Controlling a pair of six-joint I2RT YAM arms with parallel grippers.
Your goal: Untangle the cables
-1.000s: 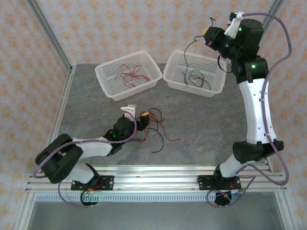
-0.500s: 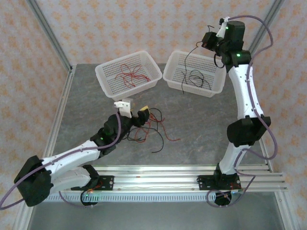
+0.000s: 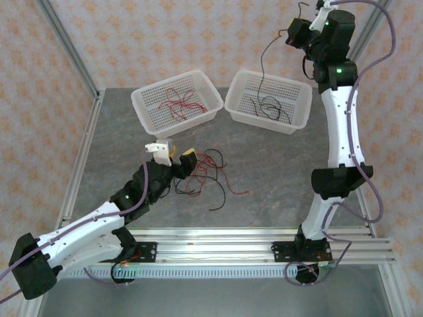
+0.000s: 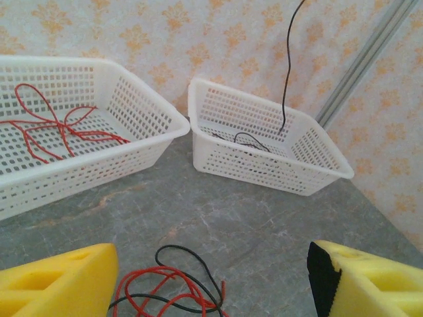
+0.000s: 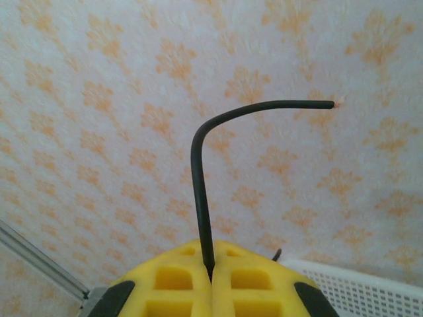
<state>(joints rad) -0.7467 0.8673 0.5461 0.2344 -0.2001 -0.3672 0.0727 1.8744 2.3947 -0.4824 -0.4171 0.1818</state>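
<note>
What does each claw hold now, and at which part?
Right claw pinches a thin black wire near its free end; left claw is open, holding nothing.

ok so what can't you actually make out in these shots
- Top view: the left gripper covers part of the cable pile; the strands are too thin to trace crossings.
- Left wrist view: the pile runs off the bottom edge.
- Right wrist view: the right gripper, shut on a black cable, hides its lower length.
- Top view: black cables in the right basket are too thin to count.
</note>
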